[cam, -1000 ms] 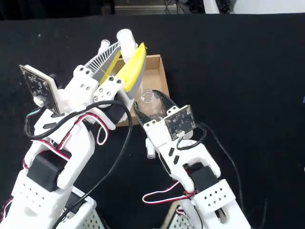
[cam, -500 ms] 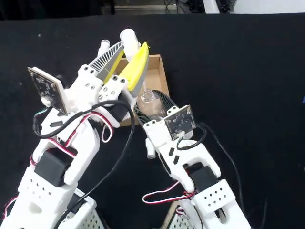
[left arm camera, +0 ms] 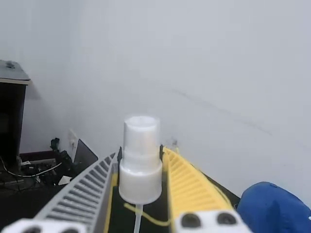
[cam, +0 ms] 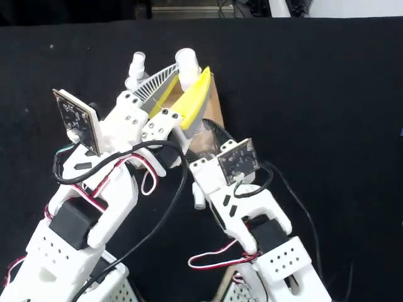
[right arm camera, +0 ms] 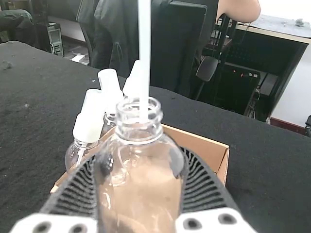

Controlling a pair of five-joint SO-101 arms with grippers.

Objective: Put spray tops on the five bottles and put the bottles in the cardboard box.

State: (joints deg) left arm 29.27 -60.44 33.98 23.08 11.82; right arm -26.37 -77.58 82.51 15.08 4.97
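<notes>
While your right end effector (right arm camera: 138,187) sits nearest, its black fingers are clamped on the open bottle (right arm camera: 140,160), held upright at the near edge of the cardboard box (right arm camera: 216,148). A white tube (right arm camera: 144,48) drops into the bottle's neck. Your left end effector (left arm camera: 141,182) is squeezed on the spray top (left arm camera: 141,155) above. Farther off, the right wrist view adds capped bottles (right arm camera: 92,121) standing beside the box.

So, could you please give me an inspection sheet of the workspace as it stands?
Surface: black table.
Job's things: spray top, its tube entering clear bottle; capped bottles at the cardboard box.
Clutter: blue rounded object, kind unclear.
Grippers: left gripper shut on spray top; right gripper shut on clear bottle.
Cables: black cable hangs in a loose loop.
Surroundings: dark desks behind.
</notes>
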